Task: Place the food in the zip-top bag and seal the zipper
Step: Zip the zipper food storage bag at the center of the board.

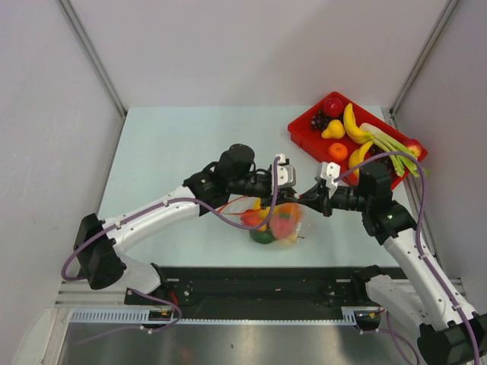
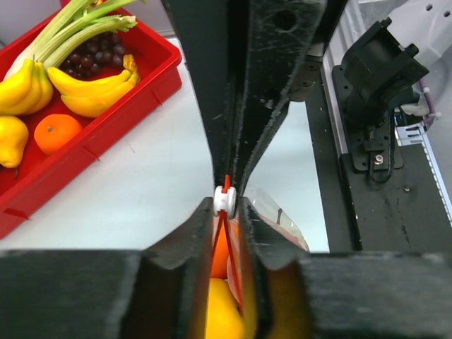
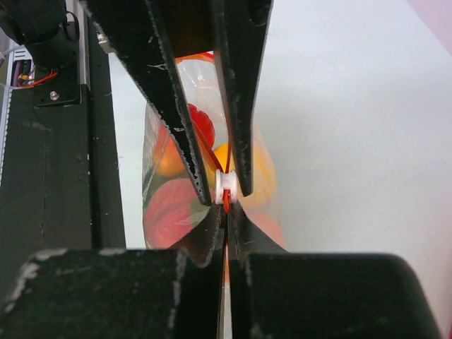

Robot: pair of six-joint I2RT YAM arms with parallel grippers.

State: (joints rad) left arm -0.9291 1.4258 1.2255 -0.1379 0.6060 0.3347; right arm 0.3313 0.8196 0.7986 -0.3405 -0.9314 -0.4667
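The clear zip-top bag (image 1: 278,223) lies on the table between both arms, with food inside: red (image 1: 281,226), green (image 1: 261,236), orange (image 2: 220,251) and yellow (image 2: 222,311) pieces. The orange-red zipper (image 3: 227,205) runs along its top edge and carries a white slider (image 2: 225,200). My left gripper (image 2: 226,206) is open narrowly, its tips closing on the slider's two sides. Facing it from the right, my right gripper (image 3: 227,215) is shut on the zipper strip just behind the slider. Both grippers meet tip to tip above the bag (image 1: 304,198).
A red tray (image 1: 304,133) sits at the back right holding bananas (image 1: 351,125), grapes, a yellow pear, an orange, a red apple and green stalks. A black rail (image 1: 266,293) runs along the near table edge.
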